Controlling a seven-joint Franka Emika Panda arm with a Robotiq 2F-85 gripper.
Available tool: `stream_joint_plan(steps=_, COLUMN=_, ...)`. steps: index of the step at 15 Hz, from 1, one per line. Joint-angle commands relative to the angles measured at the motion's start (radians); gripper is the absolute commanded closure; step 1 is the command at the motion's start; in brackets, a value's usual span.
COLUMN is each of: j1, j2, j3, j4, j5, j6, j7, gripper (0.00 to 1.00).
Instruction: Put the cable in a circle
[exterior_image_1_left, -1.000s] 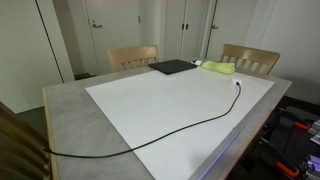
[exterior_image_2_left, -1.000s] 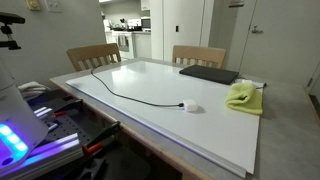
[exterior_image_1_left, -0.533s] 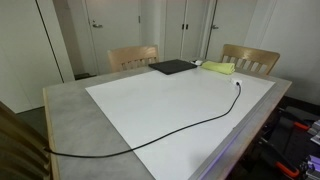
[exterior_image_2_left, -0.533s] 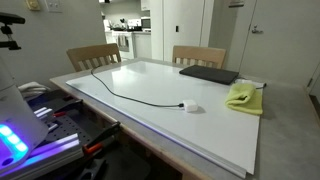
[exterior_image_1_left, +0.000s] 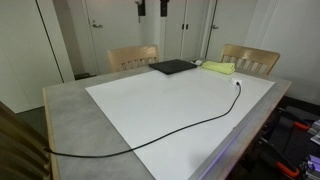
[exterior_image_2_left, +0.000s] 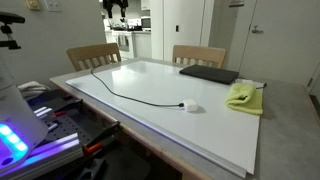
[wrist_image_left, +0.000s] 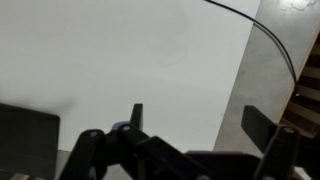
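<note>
The cable (exterior_image_1_left: 190, 126) is a thin black cord lying in a long shallow curve across the white board (exterior_image_1_left: 160, 100), from a plug near the yellow cloth to the table's near corner. It shows in both exterior views (exterior_image_2_left: 130, 95) and as an arc at the top right of the wrist view (wrist_image_left: 272, 42). My gripper (exterior_image_1_left: 152, 8) hangs high above the table at the top edge of both exterior views (exterior_image_2_left: 117, 8). In the wrist view its fingers (wrist_image_left: 200, 122) stand wide apart with nothing between them, far above the board.
A flat black pad (exterior_image_1_left: 172, 67) and a yellow cloth (exterior_image_1_left: 220, 68) lie at the far end of the board, both also in an exterior view (exterior_image_2_left: 208, 74) (exterior_image_2_left: 243, 96). Two wooden chairs (exterior_image_1_left: 132, 56) (exterior_image_1_left: 250, 58) stand behind the grey table (exterior_image_1_left: 70, 110).
My gripper has come into view at the top edge of both exterior views. The cable has not moved.
</note>
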Motion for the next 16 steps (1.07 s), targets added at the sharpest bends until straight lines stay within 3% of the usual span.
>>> stream_joint_plan(steps=1, j1=0.06, j2=0.163, j3=0.0, j4=0.163, j5=0.008, j6=-0.024, j7=-0.099, gripper=0.0)
stream_joint_plan(steps=6, j1=0.133, j2=0.295, j3=0.022, j4=0.282, j5=0.056, j6=-0.074, j7=-0.226, gripper=0.0)
stream_joint_plan(steps=7, j1=0.135, j2=0.241, j3=-0.004, j4=0.212, j5=0.04, j6=-0.02, j7=-0.171, gripper=0.0)
stream_joint_plan(steps=13, j1=0.154, j2=0.259, j3=-0.008, j4=0.223, j5=0.031, j6=-0.016, j7=-0.177, gripper=0.0)
stream_joint_plan(steps=16, j1=0.2, j2=0.292, j3=0.008, j4=0.224, j5=0.016, j6=0.0, j7=-0.16, gripper=0.0)
